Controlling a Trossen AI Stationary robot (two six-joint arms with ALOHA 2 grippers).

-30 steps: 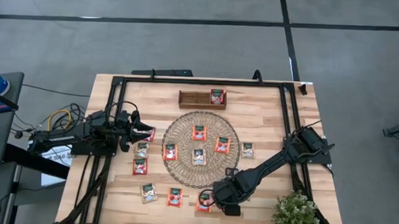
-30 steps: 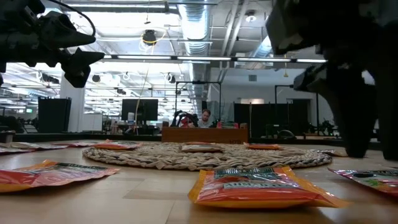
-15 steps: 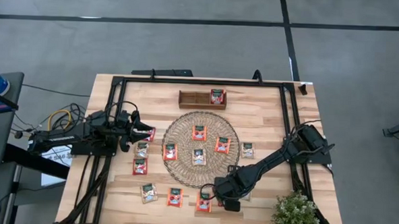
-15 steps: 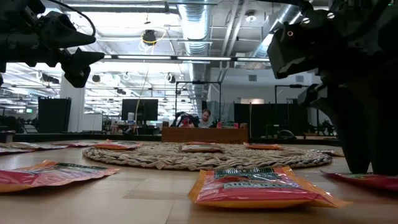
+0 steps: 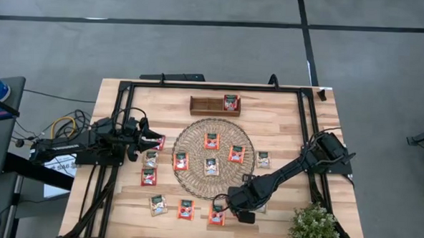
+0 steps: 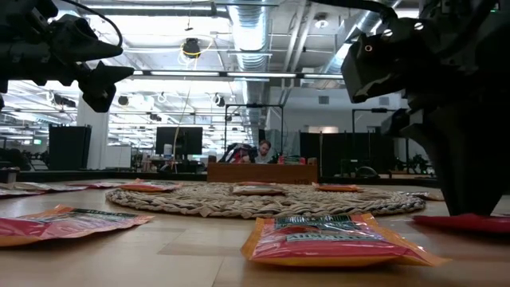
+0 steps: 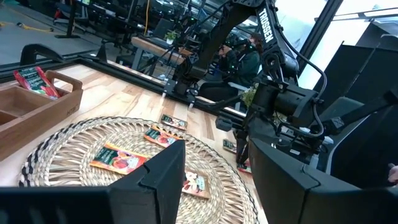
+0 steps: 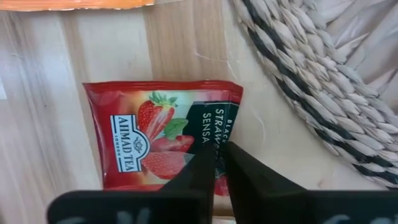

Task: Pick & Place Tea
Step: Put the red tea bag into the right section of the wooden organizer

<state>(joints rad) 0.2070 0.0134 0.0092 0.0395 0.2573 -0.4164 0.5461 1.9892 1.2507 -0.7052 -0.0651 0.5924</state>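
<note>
Red and pale tea sachets lie flat on the wooden table and on the round woven mat [image 5: 212, 157]; one more [image 5: 231, 102] stands in the brown wooden tray [image 5: 205, 104]. Near the front edge, just off the mat, my right gripper [image 5: 221, 211] stands shut on a red strawberry tea sachet [image 8: 155, 134]. The same sachet shows red under the gripper in the low view [image 6: 466, 222]. My left gripper [image 7: 217, 168] hangs open with nothing between its fingers, above the table's left side [image 5: 157, 139]. My right gripper pinches the red sachet between its two fingers [image 8: 193, 177] at its dark-green side [image 8: 216, 132], close to one edge. The fingers come from above, pointing down. The sachet still lies flat on the wood.
Several sachets lie on the mat and several more on the wood left of it and along the front [image 5: 186, 209]. One lies right of the mat [image 5: 263, 159]. A potted plant [image 5: 313, 229] stands at the front right corner, beside the right arm. Black frame rails run along the table's sides.
My right gripper has come down onto the red sachet near the front edge, and its fingers, apart a second ago, have shut on it. The sachet has stayed on the table.
</note>
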